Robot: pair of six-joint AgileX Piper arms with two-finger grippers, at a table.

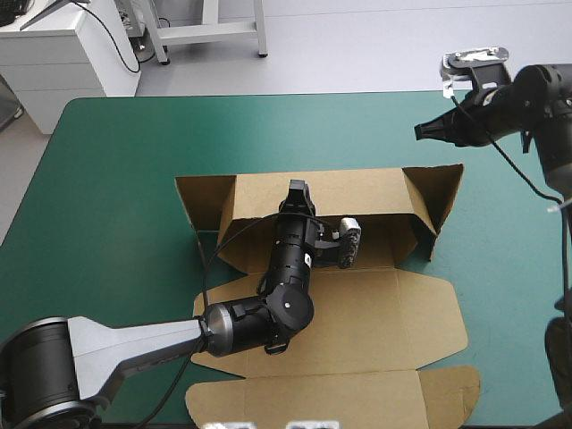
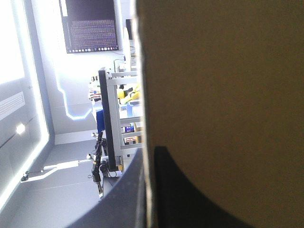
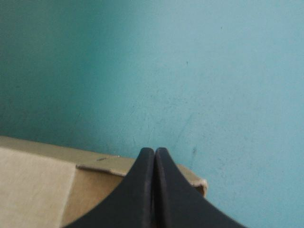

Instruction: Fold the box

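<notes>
1. The brown box (image 1: pixel 357 313) (image 2: pixel 228 95) (image 3: pixel 38 180) lies in the middle of the teal-green surface (image 1: pixel 116 179) (image 3: pixel 190 71). Its broad near panels are flat and reach toward the near edge.
2. The box's far wall (image 1: pixel 357 192) stands raised, and a flap (image 1: pixel 204 201) splays outward at each far corner.
3. The left arm (image 1: pixel 259 313) reaches from the near left across the flat board to that far wall.
4. The left claw (image 1: pixel 298 188) (image 2: pixel 148 152) pinches the wall's upper edge. Its wrist view shows one black finger on each side of the sheet, almost together.
5. The right claw (image 1: pixel 418 131) (image 3: pixel 155 149) is pressed together into one pointed arch and grips nothing.
6. It hangs over the far right part of the surface, pointing toward the box's far right corner and apart from the board.
</notes>
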